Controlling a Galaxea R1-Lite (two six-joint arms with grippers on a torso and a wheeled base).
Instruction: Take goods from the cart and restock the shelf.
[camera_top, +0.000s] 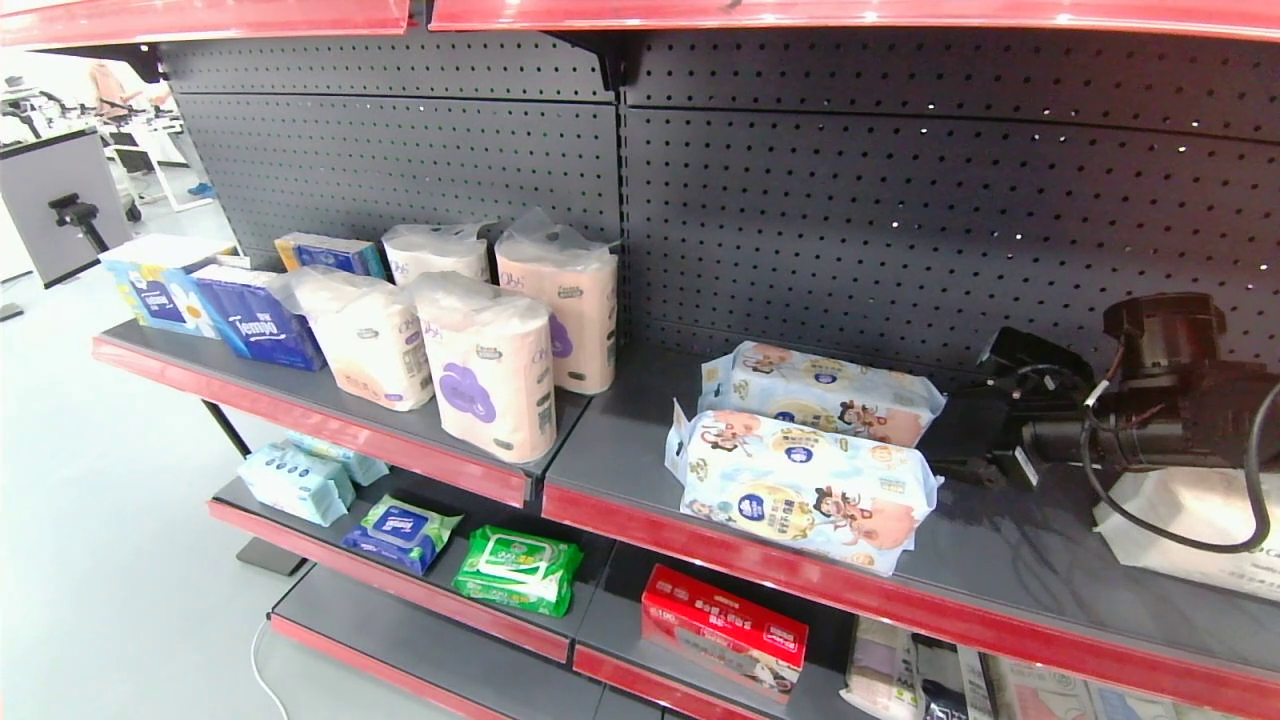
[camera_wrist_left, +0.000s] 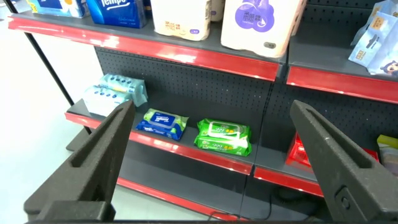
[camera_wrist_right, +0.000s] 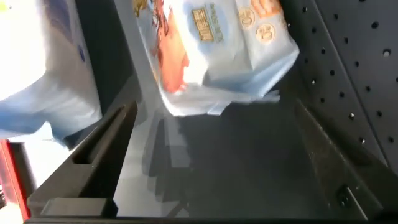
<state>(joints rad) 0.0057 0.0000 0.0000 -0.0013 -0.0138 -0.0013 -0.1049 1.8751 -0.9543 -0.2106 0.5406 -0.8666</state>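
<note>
Right gripper (camera_wrist_right: 211, 112): jaws standing wide apart and carrying nothing, hanging low over the dark grey metal shelf board (camera_top: 1000, 560), tips pointing at the crimped end of the rear pale-blue soft pack with cartoon print (camera_wrist_right: 217, 50), near it but not touching. Front pale-blue soft pack of the same print (camera_top: 800, 490): lying just beside the rear one, its long side running along the red front lip of the shelf. Black perforated back panel (camera_top: 900, 200): standing close behind the rear pack and close to one gripper finger. White soft pack (camera_top: 1200, 520): lying on the same board beneath the right arm, with a black cable loop (camera_top: 1150, 535) drooping across it. Left gripper (camera_wrist_left: 211, 106): jaws also spread and empty, hanging out in front of the lower shelves, facing a green flat wipes pack (camera_wrist_left: 224, 137). Hazards, as judged: any forward drift is likely pushing the rear pack into the front one, which is sitting close enough to the lip to be tipping over it; a sideways pull-out is risking a finger scraping the panel or catching the crimped film; the drooping cable is liable to be snagging and dragging the white pack as the arm is leaving.
</note>
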